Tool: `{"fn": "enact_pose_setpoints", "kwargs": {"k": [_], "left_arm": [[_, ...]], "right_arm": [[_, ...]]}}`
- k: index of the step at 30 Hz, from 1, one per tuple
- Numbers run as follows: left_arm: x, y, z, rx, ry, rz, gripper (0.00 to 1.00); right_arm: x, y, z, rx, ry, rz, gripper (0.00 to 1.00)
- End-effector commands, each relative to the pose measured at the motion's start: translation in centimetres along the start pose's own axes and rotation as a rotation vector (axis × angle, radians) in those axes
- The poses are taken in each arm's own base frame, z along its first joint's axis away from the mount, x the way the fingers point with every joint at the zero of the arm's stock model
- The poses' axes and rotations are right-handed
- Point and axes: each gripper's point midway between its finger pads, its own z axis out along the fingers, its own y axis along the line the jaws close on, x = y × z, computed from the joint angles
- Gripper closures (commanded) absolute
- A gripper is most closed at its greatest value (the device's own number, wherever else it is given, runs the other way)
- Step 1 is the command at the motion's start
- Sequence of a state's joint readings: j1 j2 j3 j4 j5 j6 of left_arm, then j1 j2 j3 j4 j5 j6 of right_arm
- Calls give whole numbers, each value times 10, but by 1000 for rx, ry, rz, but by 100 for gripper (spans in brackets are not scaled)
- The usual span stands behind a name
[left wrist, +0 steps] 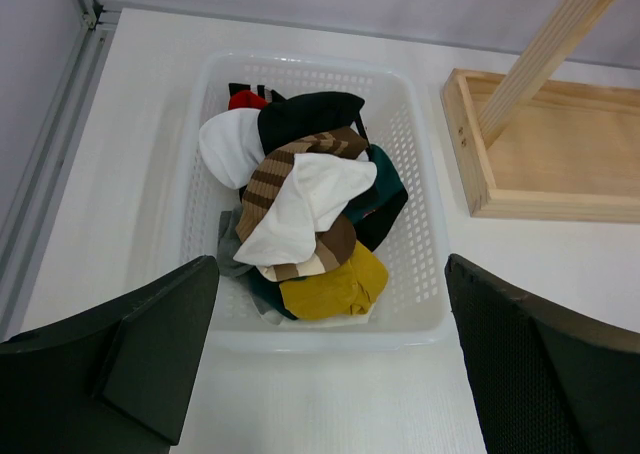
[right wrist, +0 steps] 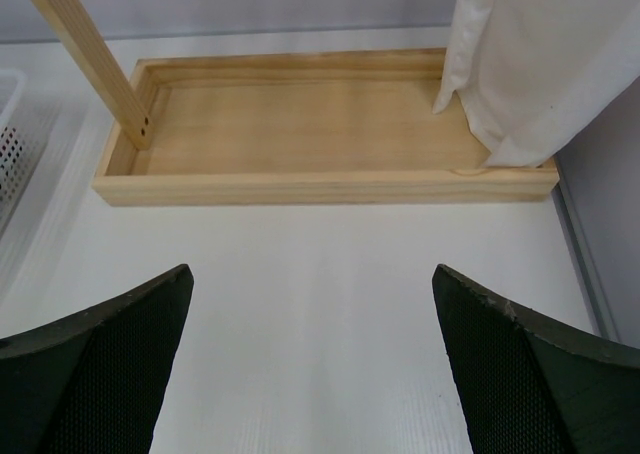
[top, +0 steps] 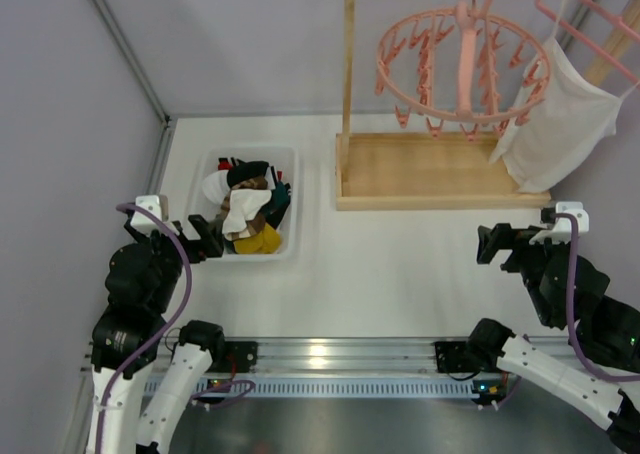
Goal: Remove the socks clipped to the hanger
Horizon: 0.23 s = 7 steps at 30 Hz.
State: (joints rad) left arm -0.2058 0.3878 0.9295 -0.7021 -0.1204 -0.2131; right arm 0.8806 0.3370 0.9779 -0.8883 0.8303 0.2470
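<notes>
The round pink ring hanger (top: 455, 69) hangs from the wooden rail at the top, its pegs dangling with no sock on them that I can see. The socks (top: 248, 206), white, black, brown striped, mustard and teal, lie piled in a white basket (top: 290, 174); the left wrist view shows the same pile (left wrist: 305, 199) in the basket (left wrist: 415, 174). My left gripper (top: 205, 236) is open and empty just in front of the basket, and shows in its wrist view (left wrist: 330, 349). My right gripper (top: 493, 244) is open and empty over bare table, and shows in its wrist view (right wrist: 310, 354).
A wooden rack with a tray base (top: 440, 169) stands at the back; its base also shows in the right wrist view (right wrist: 320, 124). A large white garment (top: 555, 124) hangs on a plain pink hanger at the right (right wrist: 540, 54). Grey walls close the left and back.
</notes>
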Motion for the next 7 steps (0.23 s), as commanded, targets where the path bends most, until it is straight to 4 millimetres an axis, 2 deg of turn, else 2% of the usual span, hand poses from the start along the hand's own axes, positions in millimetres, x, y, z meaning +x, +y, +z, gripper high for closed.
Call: {"fn": "enact_pose_setpoints", "kwargs": {"k": [1, 7], "left_arm": [[-7, -2, -2, 10, -30, 4, 2], [-8, -1, -2, 4, -33, 2, 2]], "right_arm": [[-4, -8, -4, 26, -6, 4, 0], [-3, -7, -2, 26, -3, -4, 1]]}}
